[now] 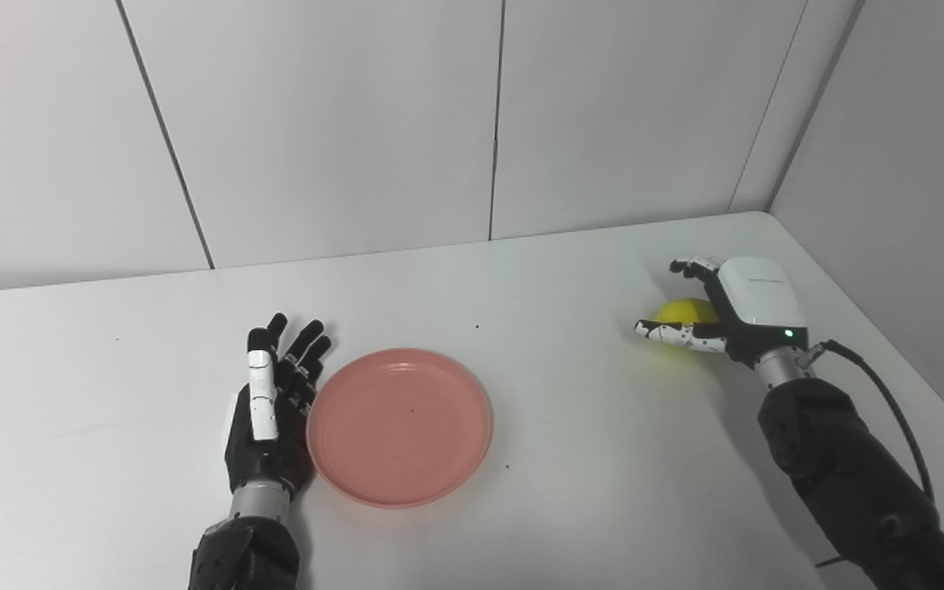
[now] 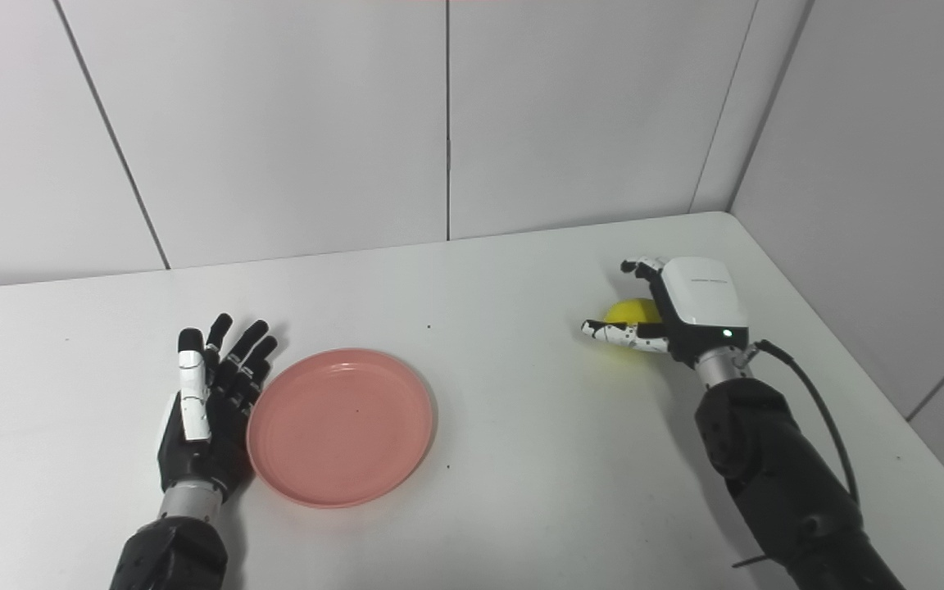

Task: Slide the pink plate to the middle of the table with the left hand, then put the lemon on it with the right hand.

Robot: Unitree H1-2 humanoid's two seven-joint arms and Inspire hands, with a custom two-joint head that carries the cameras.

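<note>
Two hands: left hand [image 1: 269,410] against pink plate [image 1: 400,426] rim.

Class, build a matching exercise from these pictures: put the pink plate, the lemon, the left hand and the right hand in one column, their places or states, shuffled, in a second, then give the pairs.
1. pink plate
2. lemon
3. left hand
4. right hand

A. fingers apart, against the plate's left rim
B. curled around the yellow fruit
C. bare, near the table's middle
D. far right, partly hidden

Pairs: 1-C, 2-D, 3-A, 4-B
</note>
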